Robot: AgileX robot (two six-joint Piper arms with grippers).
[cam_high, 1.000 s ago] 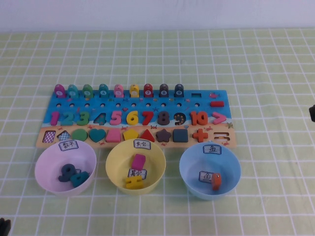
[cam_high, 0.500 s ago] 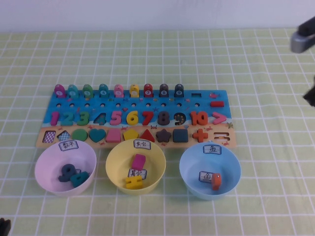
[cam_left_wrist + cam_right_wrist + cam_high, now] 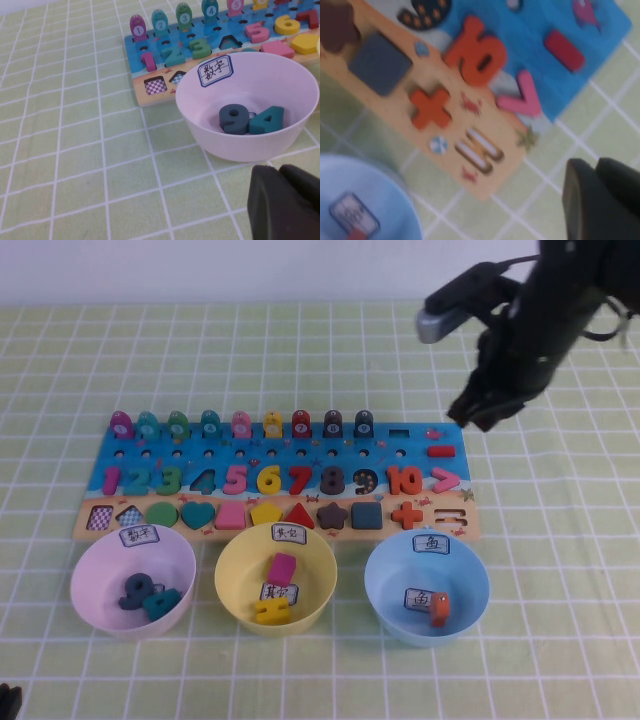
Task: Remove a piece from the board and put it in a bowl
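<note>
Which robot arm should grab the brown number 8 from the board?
Probably the right. Its tool hangs shut over the board's far right corner, fairly near the 8. The left tool, also shut, sits low by the pink bowl, farther from the 8.

The board (image 3: 485,90) is lying across the green-checked worktop (image 3: 600,90), showing an orange 10 (image 3: 476,52), pink arrow (image 3: 522,95), orange plus (image 3: 431,106) and dark square (image 3: 379,62). The right gripper (image 3: 600,200) is hanging beside its corner, near a light blue bowl (image 3: 360,200).
</note>
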